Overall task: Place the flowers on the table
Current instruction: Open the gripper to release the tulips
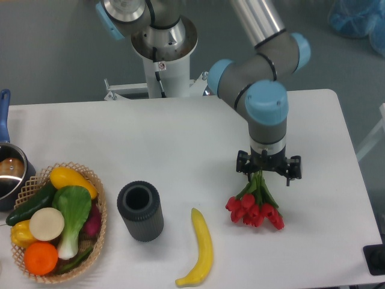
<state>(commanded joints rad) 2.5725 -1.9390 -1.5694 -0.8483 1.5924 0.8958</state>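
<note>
The flowers, a bunch of red tulip heads on green stems, lie on the white table at the right, heads toward the front edge and stems pointing back under the gripper. My gripper hangs over the stem ends, pointing straight down. Its fingers are spread wide on either side of the stems, so it is open and holds nothing. The stem tips are partly hidden by the gripper body.
A yellow banana lies left of the flowers. A dark grey cylinder cup stands further left. A wicker basket of vegetables and a pot sit at the left edge.
</note>
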